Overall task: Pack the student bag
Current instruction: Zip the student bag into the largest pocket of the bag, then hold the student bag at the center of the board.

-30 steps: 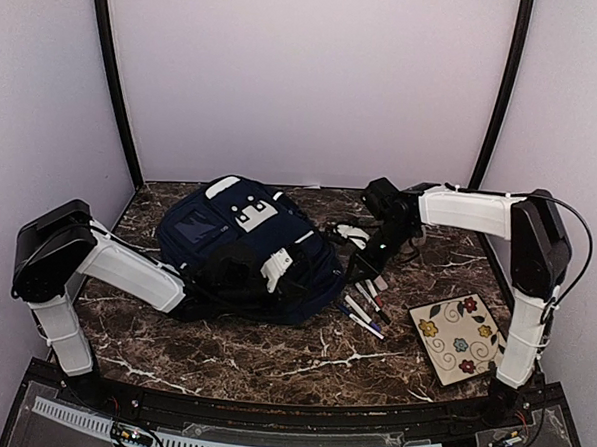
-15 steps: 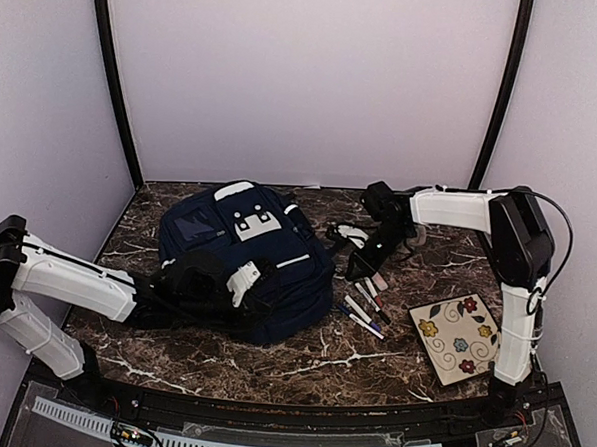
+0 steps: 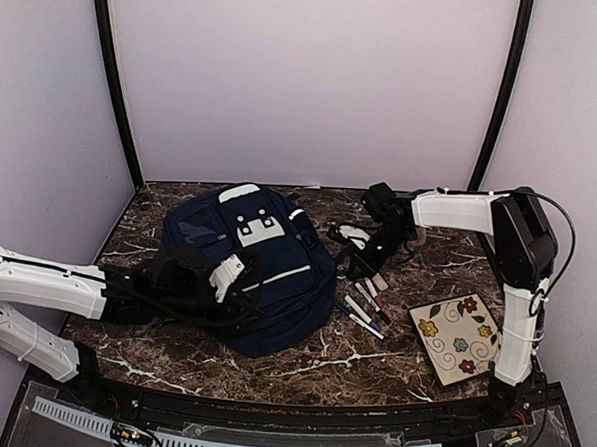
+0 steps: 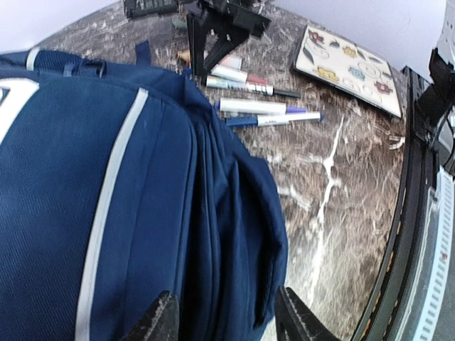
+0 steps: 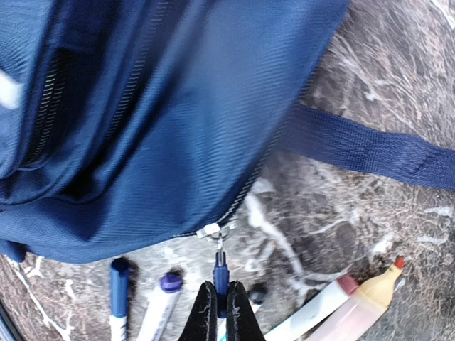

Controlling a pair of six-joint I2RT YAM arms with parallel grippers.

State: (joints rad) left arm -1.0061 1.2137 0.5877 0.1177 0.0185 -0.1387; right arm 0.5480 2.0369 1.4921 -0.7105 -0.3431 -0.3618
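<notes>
The student bag (image 3: 260, 282) is a navy backpack with a thin white stripe, lying flat at the table's middle left. My left gripper (image 3: 243, 289) is above its near side. In the left wrist view that gripper (image 4: 227, 321) is open, its fingers (image 4: 161, 321) straddling the folded blue fabric (image 4: 213, 213) at the bag's edge. My right gripper (image 3: 357, 263) sits at the bag's right side. The right wrist view shows it (image 5: 220, 312) shut on the blue zip pull (image 5: 221, 272), which hangs from a metal slider (image 5: 211, 230) on the bag's zip.
Several pens and markers (image 3: 366, 307) lie on the marble just right of the bag, under my right gripper. A cream flowered notebook (image 3: 460, 337) lies at the right front. A blue strap (image 5: 370, 145) trails across the table. Purple walls close in the back and sides.
My left arm has drawn back to the left, and its gripper has opened. The bag has shifted a little toward the front. The right gripper still pinches the zip pull.
</notes>
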